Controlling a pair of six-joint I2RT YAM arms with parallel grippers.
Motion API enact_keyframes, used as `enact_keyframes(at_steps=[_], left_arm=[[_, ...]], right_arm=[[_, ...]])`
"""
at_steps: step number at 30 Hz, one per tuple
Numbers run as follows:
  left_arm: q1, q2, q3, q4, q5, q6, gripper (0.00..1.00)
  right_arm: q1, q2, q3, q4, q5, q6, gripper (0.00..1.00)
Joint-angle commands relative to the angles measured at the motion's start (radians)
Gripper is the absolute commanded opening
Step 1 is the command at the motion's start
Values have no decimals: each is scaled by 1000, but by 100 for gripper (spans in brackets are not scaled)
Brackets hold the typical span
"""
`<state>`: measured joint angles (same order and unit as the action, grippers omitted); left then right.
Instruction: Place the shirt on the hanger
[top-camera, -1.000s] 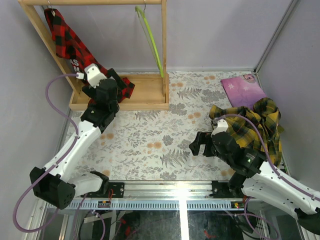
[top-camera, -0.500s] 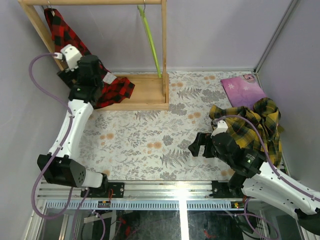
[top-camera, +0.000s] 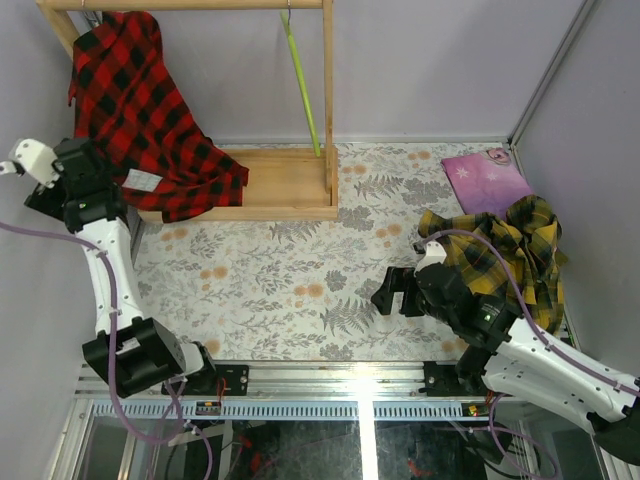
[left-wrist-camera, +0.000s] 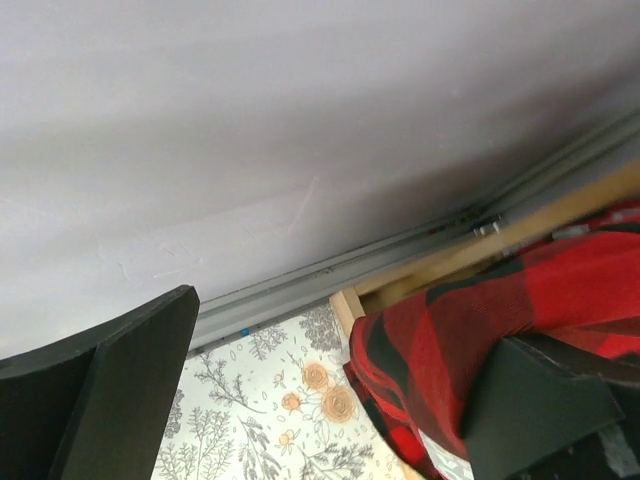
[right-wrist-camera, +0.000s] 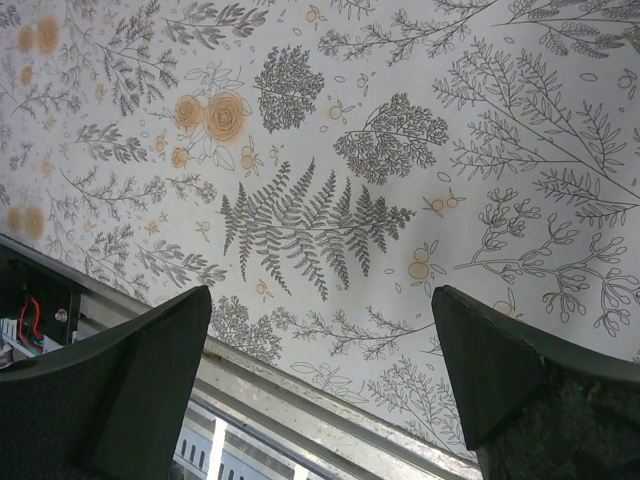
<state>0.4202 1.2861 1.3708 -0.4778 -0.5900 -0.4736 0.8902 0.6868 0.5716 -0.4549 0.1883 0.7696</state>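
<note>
the shirt (top-camera: 130, 110) is soft matt flannel cloth; the rack (top-camera: 290, 190) is bare pale wood; the surface (top-camera: 290, 290) looks smooth, printed.

The bench (top-camera: 300, 280) had a leafy flower pattern. A yellow plaid shirt (top-camera: 510, 250) lay just to the right of the right hand (top-camera: 392, 295). A purple cloth (top-camera: 487, 178) lay farther back. A wooden rack (top-camera: 285, 185) stood beside the left hand (top-camera: 85, 175).

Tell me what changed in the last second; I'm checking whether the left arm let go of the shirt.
The left gripper swung from the shirt at the rack base out to the left wall; it is open, holding nothing. The shirt, bunched before, now hangs spread from the rack's top rail. The right gripper, yellow plaid shirt and green hanger stayed about where they were.
</note>
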Motion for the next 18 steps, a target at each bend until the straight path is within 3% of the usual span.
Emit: enact_keyframes(at_steps=[1,6,11,18], left_arm=[[127,15,-10,-43,128,-98,100],[149,10,-36,-17,309,-114,100],[117,-128,-138,60,435,-93,100],[36,-309,-235,-17,408,-94,100]], right_arm=[[2,10,7,51,-29,6,100],[3,-10,6,34,-25,4,100],[2,-56,14,10,21,-18,99],[3,-64,52,-21,62,-73,99]])
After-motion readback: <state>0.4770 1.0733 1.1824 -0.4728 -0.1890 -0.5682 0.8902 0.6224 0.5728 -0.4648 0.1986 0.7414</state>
